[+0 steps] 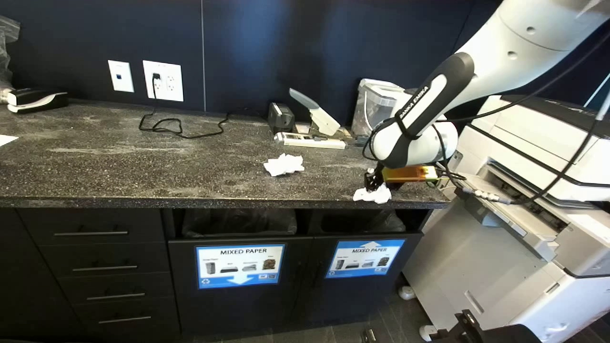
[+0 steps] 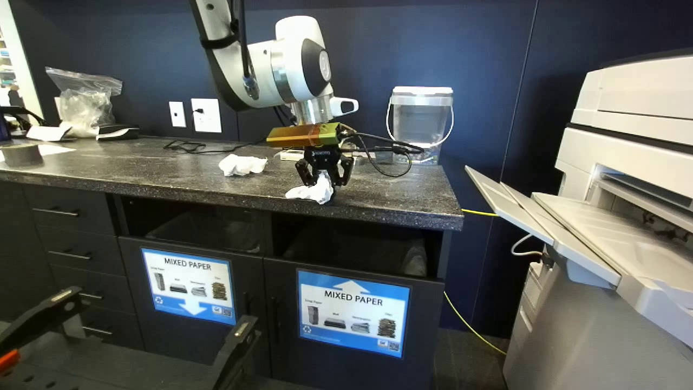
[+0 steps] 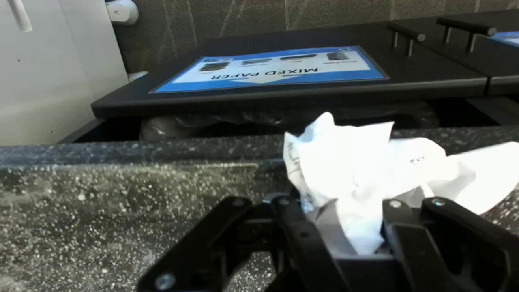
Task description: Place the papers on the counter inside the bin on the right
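Observation:
My gripper (image 2: pixel 324 183) is shut on a crumpled white paper (image 2: pixel 309 193), low over the front edge of the dark speckled counter (image 1: pixel 200 174). In the wrist view this paper (image 3: pixel 344 166) sticks out past the fingers; whether it touches the stone I cannot tell. Another crumpled paper (image 1: pixel 284 165) lies on the counter farther left, apart from the gripper. Part of a flat white sheet (image 1: pixel 6 139) shows at the far left. The bin on the right (image 2: pixel 354 246) is a dark slot under the counter, below the gripper, with a blue-and-white label (image 2: pixel 353 314); its inside is mostly dark.
Left of that bin is a second slot (image 1: pixel 238 223) with its own label (image 1: pixel 240 266). Behind the gripper stand a clear tub (image 2: pixel 422 124) and a stapler (image 1: pixel 312 142). A black cable (image 1: pixel 181 133) lies at the back. A large printer (image 1: pixel 495 228) flanks the counter's right end.

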### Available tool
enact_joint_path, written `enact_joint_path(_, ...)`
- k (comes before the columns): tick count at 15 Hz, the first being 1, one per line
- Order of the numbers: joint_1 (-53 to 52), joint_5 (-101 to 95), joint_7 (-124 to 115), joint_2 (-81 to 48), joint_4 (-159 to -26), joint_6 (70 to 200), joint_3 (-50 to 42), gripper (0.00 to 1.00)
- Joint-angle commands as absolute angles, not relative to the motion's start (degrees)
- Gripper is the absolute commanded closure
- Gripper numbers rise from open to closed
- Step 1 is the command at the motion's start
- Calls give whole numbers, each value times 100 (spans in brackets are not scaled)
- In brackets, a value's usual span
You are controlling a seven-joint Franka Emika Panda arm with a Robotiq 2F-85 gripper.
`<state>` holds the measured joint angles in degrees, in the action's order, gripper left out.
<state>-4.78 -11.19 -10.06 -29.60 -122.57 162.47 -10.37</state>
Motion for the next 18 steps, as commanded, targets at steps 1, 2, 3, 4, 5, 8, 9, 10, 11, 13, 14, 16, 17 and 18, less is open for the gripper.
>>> enact_joint_path(1,194,-657,-171,-1999,-13587,16929,-379,85)
enact_joint_path(2,425,-465,107,-1854,-13817,17007,-110,85)
enact_joint_path(3,666,-243,400,-1722,-14012,17021,176,86)
enact_joint_path(4,904,-20,718,-1619,-14177,16982,471,86)
enact_joint_path(5,1085,189,1007,-1539,-14325,16942,716,86)
enact_joint_path(8,1455,768,1694,-1463,-14582,16873,1264,85)
enact_joint_path(9,1523,921,1863,-1534,-14615,16928,1394,86)
enact_joint_path(10,1521,975,1940,-1602,-14635,16954,1423,86)
enact_joint_path(11,1532,1037,2011,-1715,-14640,17000,1477,87)
enact_joint_path(13,1362,940,1844,-1965,-14662,17258,1348,87)
enact_joint_path(14,1281,872,1694,-2101,-14669,17470,1261,86)
enact_joint_path(16,1305,817,1543,-2398,-14645,17923,1273,85)
enact_joint_path(17,1222,732,1373,-2537,-14668,18268,1172,85)
enact_joint_path(18,1188,665,1244,-2674,-14680,18595,1121,85)
